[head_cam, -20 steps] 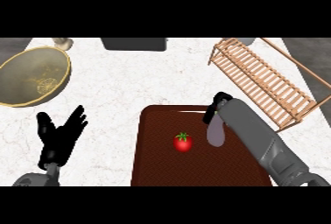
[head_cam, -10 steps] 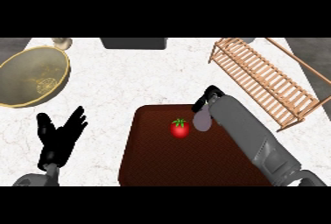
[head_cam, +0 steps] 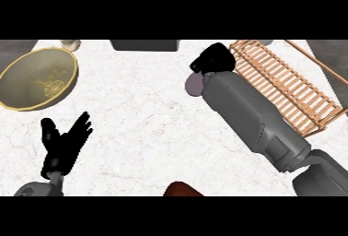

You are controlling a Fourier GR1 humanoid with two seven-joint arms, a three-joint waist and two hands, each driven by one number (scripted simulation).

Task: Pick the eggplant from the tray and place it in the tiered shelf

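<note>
Two risks from here. The right hand (head_cam: pixel 214 57) sits at the far-left end of the tiered shelf (head_cam: pixel 285 87), fingers bunched and curled over the eggplant (head_cam: pixel 194 85). Only a mauve-grey end of the eggplant pokes out on the left, beside the wrist; the rest is hidden under the hand and the right forearm (head_cam: pixel 255 120). So I can't confirm how much of it the fingers actually wrap. Risk one: the grasp looks off-centre, with one end of the eggplant hanging outside the hand. A quick swing toward the shelf could let it rotate or slide out onto the counter (head_cam: pixel 149 120). Risk two: the eggplant is left of the shelf, not over it. The hand has to travel right across the end rail, and the protruding end or the knuckles could catch the slats. A release on the sloped slats may also let it roll off. The tray (head_cam: pixel 182 189) shows only a corner at the bottom edge, well apart, so no interference there. The left hand (head_cam: pixel 65 143) rests at lower left, fingers spread, holding nothing, near the bowl (head_cam: pixel 37 78), out of the path.
</note>
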